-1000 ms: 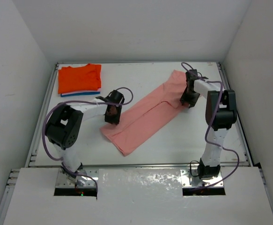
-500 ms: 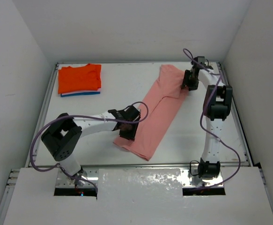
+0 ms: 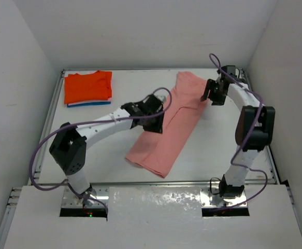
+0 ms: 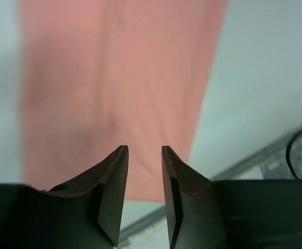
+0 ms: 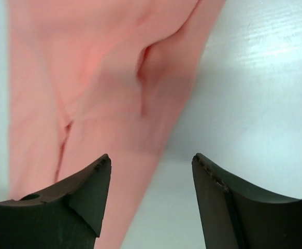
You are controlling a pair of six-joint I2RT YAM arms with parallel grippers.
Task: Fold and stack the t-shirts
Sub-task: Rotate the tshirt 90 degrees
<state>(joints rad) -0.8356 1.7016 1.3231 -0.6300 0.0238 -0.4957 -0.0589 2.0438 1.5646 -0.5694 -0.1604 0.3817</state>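
A pale salmon-pink t-shirt (image 3: 174,127), folded into a long strip, lies slanted across the middle of the table, its far end at the back. My left gripper (image 3: 154,123) hovers over the strip's left edge, about halfway along. Its jaws stand a little apart with nothing between them, and pink cloth (image 4: 114,78) shows below the left gripper (image 4: 143,150). My right gripper (image 3: 213,97) is open beside the strip's far right corner. In the right wrist view the right gripper (image 5: 151,158) is wide and empty above the edge of the cloth (image 5: 88,78). A folded orange t-shirt (image 3: 87,86) rests on a blue one (image 3: 88,104).
The orange and blue stack sits in the back left corner of the white table (image 3: 218,145). A metal rail (image 3: 48,124) runs along the table's left side and another along the right. White walls close in the back and both sides.
The pink shirt was swung from a flat diagonal to a steeper one. My right gripper has opened and let go of its far end. My left gripper has left the near end and moved back along the strip.
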